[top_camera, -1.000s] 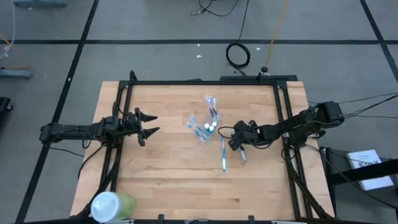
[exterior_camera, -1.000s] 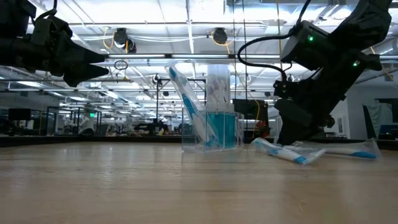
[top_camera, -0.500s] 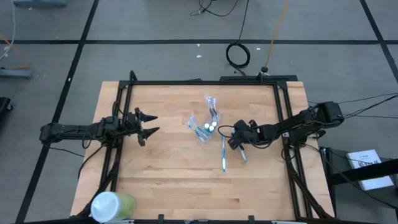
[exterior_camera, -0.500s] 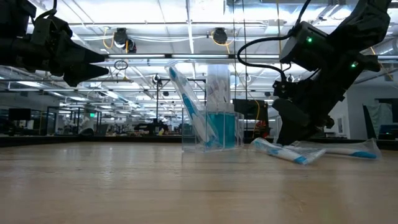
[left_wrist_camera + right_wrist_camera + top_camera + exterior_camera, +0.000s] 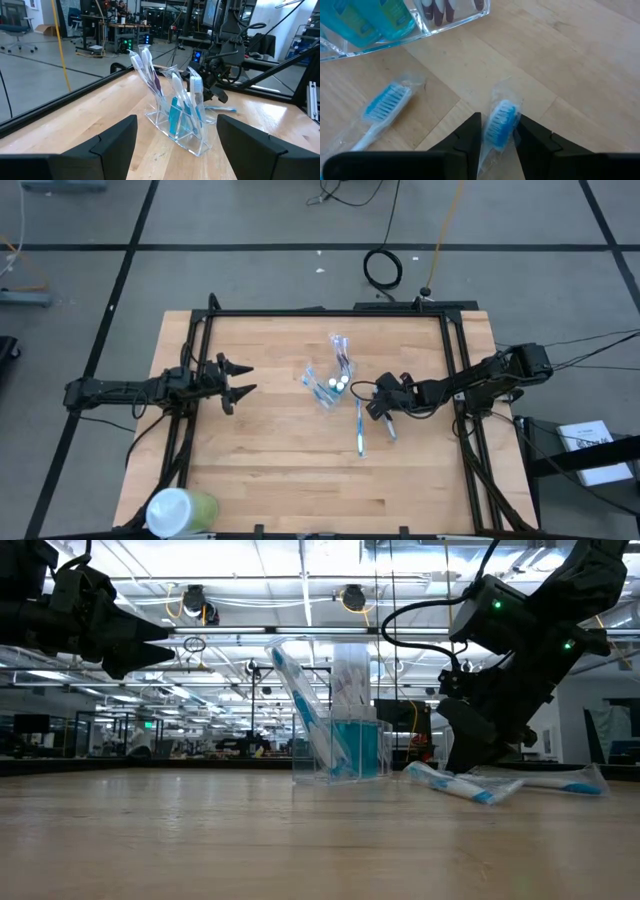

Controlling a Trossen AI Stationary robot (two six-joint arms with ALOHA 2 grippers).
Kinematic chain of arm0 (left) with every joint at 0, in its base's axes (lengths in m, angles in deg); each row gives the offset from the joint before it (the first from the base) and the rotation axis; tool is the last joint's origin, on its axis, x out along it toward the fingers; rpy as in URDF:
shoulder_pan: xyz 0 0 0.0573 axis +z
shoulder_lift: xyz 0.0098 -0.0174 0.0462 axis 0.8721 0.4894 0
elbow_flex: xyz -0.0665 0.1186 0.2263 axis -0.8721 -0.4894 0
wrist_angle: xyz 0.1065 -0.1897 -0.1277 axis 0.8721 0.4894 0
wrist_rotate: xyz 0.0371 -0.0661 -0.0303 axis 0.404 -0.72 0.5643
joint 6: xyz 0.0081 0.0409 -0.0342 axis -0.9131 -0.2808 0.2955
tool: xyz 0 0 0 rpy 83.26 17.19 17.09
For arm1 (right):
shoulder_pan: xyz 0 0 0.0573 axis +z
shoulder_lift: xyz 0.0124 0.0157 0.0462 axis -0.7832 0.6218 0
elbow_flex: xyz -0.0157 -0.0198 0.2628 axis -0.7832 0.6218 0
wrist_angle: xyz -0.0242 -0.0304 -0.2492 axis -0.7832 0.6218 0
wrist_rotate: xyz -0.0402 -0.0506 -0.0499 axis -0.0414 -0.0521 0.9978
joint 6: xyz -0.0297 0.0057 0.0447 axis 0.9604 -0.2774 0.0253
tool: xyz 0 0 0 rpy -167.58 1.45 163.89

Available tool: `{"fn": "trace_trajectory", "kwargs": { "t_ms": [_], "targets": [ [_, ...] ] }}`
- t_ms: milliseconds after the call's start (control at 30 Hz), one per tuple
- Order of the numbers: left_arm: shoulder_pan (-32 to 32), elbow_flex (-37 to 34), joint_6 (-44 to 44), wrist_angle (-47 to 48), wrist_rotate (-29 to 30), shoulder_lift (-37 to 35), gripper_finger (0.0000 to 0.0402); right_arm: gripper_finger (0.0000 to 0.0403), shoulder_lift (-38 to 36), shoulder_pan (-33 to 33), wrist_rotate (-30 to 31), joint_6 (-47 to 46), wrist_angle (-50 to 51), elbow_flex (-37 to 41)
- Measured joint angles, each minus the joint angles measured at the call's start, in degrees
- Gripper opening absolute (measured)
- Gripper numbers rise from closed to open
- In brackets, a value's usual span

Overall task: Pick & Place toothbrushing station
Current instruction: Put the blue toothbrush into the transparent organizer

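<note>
High view: the clear holder [image 5: 327, 387] is seen mid-table with brushes standing in it. The right gripper [image 5: 380, 406] is lowered just beside it, over two loose wrapped toothbrushes [image 5: 360, 428]. The left gripper [image 5: 236, 380] is parked well apart, fingers spread. A green cup [image 5: 182, 510] is noted at the near corner.

Low view: the holder [image 5: 340, 745] stands upright; the loose brushes [image 5: 462, 785] lie flat on the table [image 5: 300, 840], the right arm bent over them.

Left wrist view: the holder [image 5: 179, 120] is framed ahead, nothing between the fingers.

Right wrist view: one wrapped brush head [image 5: 500, 125] is flanked by the dark fingers [image 5: 470, 135]; firm closure cannot be told.

Risk: the slick wrapper may slip, or only film be pinched; the neighbouring brush [image 5: 382, 107] could be nudged.
</note>
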Motion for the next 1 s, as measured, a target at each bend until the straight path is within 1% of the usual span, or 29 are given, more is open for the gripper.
{"fn": "trace_trajectory", "kwargs": {
  "t_ms": [700, 1000],
  "targets": [
    [0.00, 0.00, 0.00, 0.00, 0.02, 0.02, 0.0283, 0.0065, 0.04, 0.02, -0.04, 0.13, -0.11, 0.04],
    [0.01, 0.00, 0.00, 0.00, 0.02, 0.00, 0.0283, 0.0060, 0.04, 0.02, -0.04, 0.22, -0.31, 0.04]
  ]
}}
